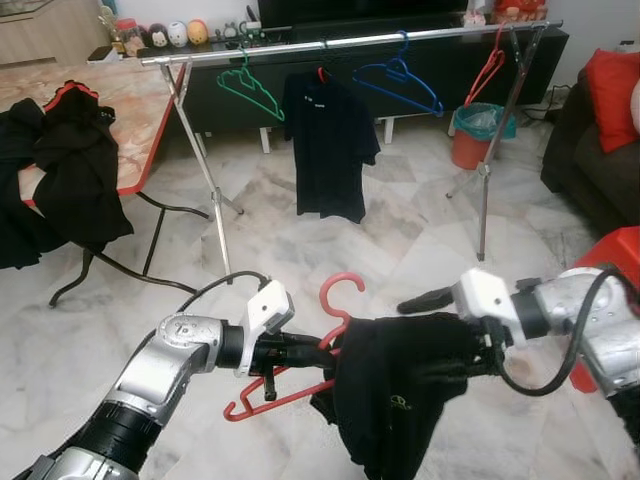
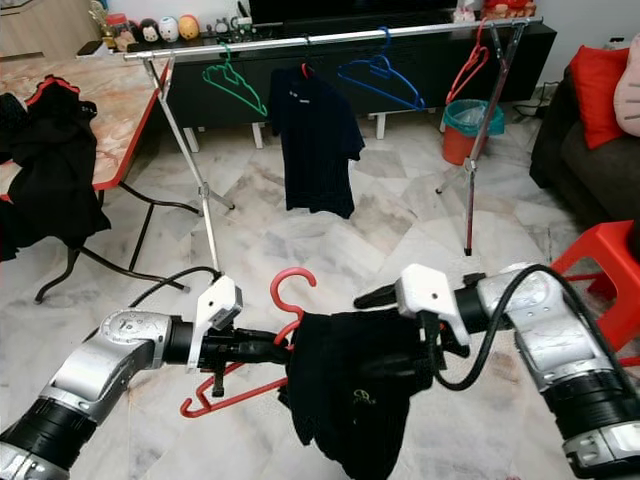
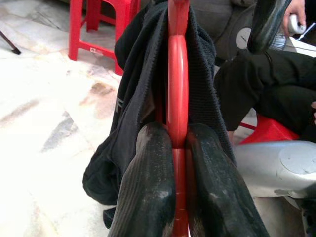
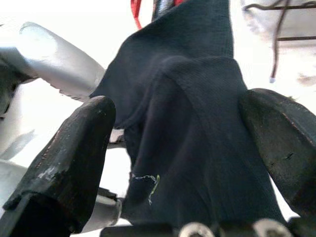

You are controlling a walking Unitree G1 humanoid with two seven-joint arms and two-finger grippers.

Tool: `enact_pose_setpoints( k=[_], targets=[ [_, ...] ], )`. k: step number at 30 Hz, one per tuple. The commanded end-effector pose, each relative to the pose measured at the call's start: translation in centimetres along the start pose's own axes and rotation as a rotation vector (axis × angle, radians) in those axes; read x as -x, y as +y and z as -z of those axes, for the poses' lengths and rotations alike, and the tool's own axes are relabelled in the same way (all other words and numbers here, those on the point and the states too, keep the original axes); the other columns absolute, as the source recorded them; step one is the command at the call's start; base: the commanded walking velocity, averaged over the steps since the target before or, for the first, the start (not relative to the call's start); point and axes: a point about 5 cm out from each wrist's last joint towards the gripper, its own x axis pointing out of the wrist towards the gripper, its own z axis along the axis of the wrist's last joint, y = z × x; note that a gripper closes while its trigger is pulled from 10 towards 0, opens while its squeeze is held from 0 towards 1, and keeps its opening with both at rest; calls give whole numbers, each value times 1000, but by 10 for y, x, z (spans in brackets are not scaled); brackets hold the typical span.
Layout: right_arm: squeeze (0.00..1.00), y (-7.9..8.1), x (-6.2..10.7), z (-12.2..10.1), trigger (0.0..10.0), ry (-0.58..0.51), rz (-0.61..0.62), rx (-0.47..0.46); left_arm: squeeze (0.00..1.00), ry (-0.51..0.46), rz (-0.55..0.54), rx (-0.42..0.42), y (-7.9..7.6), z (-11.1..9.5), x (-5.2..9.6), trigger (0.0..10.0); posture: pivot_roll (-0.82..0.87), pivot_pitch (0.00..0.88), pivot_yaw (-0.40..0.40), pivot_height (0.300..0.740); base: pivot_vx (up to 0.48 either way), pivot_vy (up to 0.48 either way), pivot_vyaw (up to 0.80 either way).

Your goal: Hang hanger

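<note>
Near us, our left gripper is squeezed tight on the red hanger, and our right gripper is spread wide around the black shirt draped on it. To hang it well, we should keep the hook up, walk to the far rail, and slip it between the hanging shirt and blue hanger.

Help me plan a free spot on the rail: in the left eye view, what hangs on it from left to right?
Green hanger → black shirt on a red hanger → blue hanger → bare red hanger near the rail's right end.
</note>
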Motion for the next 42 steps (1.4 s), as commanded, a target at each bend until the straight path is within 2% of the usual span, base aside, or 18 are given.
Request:
enact_pose_setpoints(
  k=[1, 6, 14, 18, 19, 42],
  targets=[
    [0, -4, -3, -6, 10000, 14, -32, 30, 0, 6, 28, -60, 0, -12, 2, 10000, -70, 18, 18, 740, 0, 0, 0],
    [0, -3, -8, 8, 10000, 104, -76, 9, 0, 17, 34, -68, 1, -12, 2, 10000, -69, 11, 11, 740, 0, 0, 0],
    [0, 3, -18, 17, 10000, 114, -140, -40, 0, 19, 41, -74, 2, -13, 3, 10000, -61, 3, 8, 740, 0, 0, 0],
    [0, 0, -22, 18, 9961, 96, -119, -40, 0, 16, 44, -78, 2, -15, 2, 10000, -60, 1, 11, 740, 0, 0, 0],
    [0, 0, -23, 18, 0, 88, -121, -46, 0, 17, 45, -78, 2, -15, 2, 10000, -61, 0, 13, 740, 0, 0, 0],
    [0, 5, -21, 23, 0, 84, -163, -71, 0, 32, 63, -81, -1, -13, 2, 10000, -61, 21, 27, 740, 0, 0, 0]
  ],
)
